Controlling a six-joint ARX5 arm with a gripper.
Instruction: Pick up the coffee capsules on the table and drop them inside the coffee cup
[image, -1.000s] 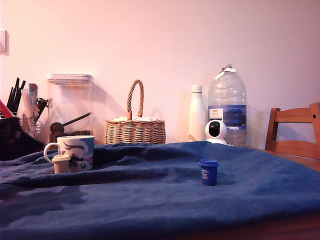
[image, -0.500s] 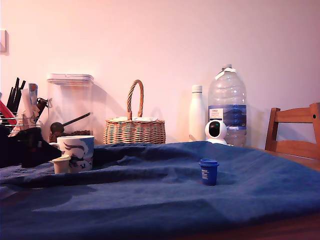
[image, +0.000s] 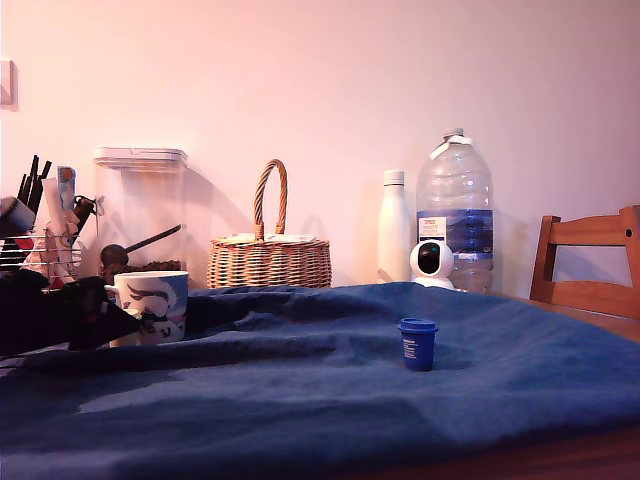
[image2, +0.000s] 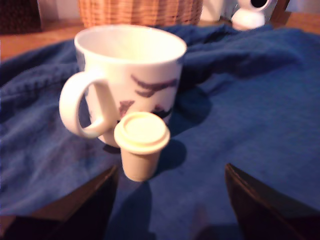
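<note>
End effector open, empty, cream capsule seemingly touching mug, basket behind

Warm, pinkish light fills the room, dim and soft, and the back wall glows evenly without glare. The exterior view is fairly sharp; the blue cloth darkens toward the surface's near edge, and the dark blue capsule throws only a faint shadow. The wrist view is softer all over: the coffee cup looks washed out at its rim, the cream capsule is blurred, and both cast shadows onto the cloth. The fingers are dark, unfocused wedges.
</note>
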